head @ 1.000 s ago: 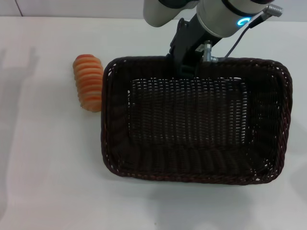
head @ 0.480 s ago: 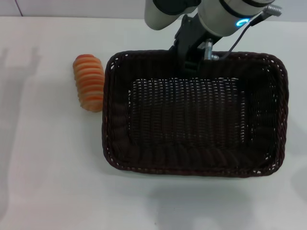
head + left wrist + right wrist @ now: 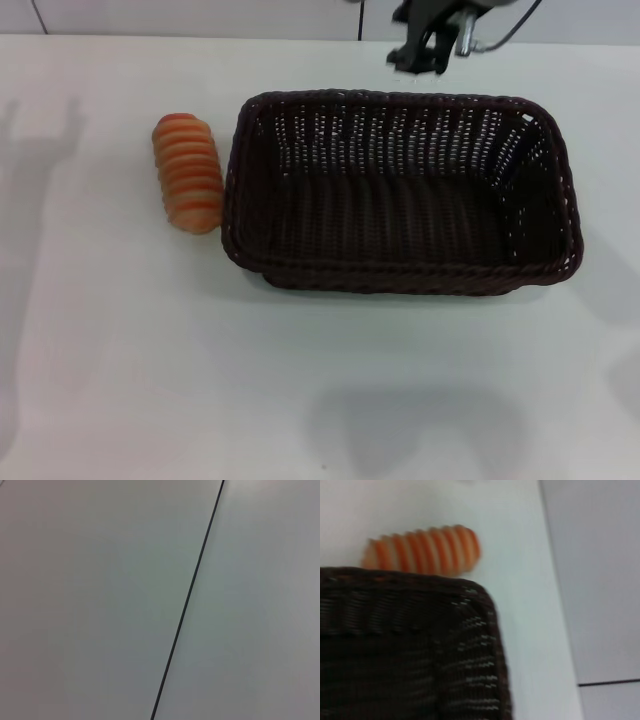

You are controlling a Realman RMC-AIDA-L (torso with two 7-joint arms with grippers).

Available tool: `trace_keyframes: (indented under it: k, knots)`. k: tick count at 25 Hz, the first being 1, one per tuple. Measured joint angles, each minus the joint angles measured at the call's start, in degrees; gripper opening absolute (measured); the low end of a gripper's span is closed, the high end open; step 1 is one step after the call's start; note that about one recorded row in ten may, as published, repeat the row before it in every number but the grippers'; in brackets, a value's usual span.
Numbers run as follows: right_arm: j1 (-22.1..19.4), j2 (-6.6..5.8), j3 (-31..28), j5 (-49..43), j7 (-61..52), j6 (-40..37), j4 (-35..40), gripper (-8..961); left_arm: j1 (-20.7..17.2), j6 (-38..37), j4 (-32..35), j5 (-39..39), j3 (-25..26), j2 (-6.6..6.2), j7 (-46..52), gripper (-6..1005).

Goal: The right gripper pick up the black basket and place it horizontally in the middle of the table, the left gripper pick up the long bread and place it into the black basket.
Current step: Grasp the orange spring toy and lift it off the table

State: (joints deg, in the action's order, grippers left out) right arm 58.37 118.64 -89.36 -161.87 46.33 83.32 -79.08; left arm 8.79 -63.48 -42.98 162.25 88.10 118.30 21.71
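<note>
The black basket (image 3: 400,275) sits flat on the white table (image 3: 120,360), long side across, near the middle. The long bread (image 3: 187,186), striped orange and tan, lies on the table just left of the basket, close to its left wall. My right gripper (image 3: 422,58) hangs above the table behind the basket's far rim, clear of it, open and empty. The right wrist view shows a corner of the basket (image 3: 405,645) with the bread (image 3: 422,550) beside it. My left gripper is out of view; its wrist view shows only a plain pale surface.
A thin dark seam (image 3: 187,602) crosses the pale surface in the left wrist view. An arm's shadow falls on the table at the far left (image 3: 30,180). Bare tabletop lies in front of the basket.
The basket went from tilted in my right gripper's hold to flat on the table. The right gripper let go of its far rim and drew up and back.
</note>
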Motion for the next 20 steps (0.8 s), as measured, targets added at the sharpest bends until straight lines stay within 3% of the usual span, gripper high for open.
trace_keyframes:
  k: [6, 8, 9, 10, 11, 12, 13, 14, 15, 18, 19, 20]
  knots:
    - [-2.79, -0.12, -1.33, -2.36, -0.12, -2.36, -3.02, 371, 0.01, 0.00, 0.00, 0.00, -0.03, 0.00, 0.04, 862]
    - [-5.85, -0.19, -2.50, -2.42, -0.48, -5.00, -6.05, 371, 0.00, 0.05, 0.00, 0.00, -0.04, 0.00, 0.08, 862]
    - [-9.59, -0.02, -3.44, -2.47, -0.85, -8.47, -9.65, 371, 0.00, 0.14, -0.03, 0.02, -0.04, -0.01, 0.09, 862]
    - [-9.59, -0.02, -3.44, -2.47, -0.85, -8.47, -9.65, 371, 0.00, 0.14, -0.03, 0.02, -0.04, -0.01, 0.09, 862]
    - [-15.06, 0.23, -3.76, -2.50, -1.28, -13.62, -14.34, 371, 0.00, 0.21, -0.07, 0.01, -0.04, -0.05, 0.09, 862]
    - [-15.06, 0.23, -3.76, -2.50, -1.28, -13.62, -14.34, 371, 0.00, 0.30, -0.12, 0.02, -0.05, -0.06, 0.09, 862]
    - [-18.31, 0.32, -3.41, -2.50, -1.87, -16.86, -16.86, 371, 0.00, 0.41, -0.16, 0.00, -0.14, -0.07, 0.09, 862]
    - [-23.88, 0.39, -2.52, -2.45, -3.36, -22.69, -21.15, 371, 0.08, 0.57, -0.19, -0.01, -0.36, -0.11, 0.09, 862]
    - [-23.88, 0.39, -2.52, -2.45, -3.36, -22.69, -21.15, 371, 0.08, 0.57, -0.19, -0.01, -0.36, -0.11, 0.09, 862]
    - [-32.28, 0.42, -1.25, -2.03, -6.08, -32.80, -25.30, 371, 0.32, 1.11, -0.19, 0.00, -0.57, -0.17, 0.09, 861]
    - [-37.64, 0.42, -0.79, -1.95, -7.94, -40.50, -26.34, 371, 0.41, 1.32, -0.19, 0.01, -0.65, -0.18, 0.09, 861]
    - [-37.64, 0.42, -0.79, -1.95, -7.94, -40.50, -26.34, 371, 0.41, 1.32, -0.19, 0.01, -0.65, -0.18, 0.09, 861]
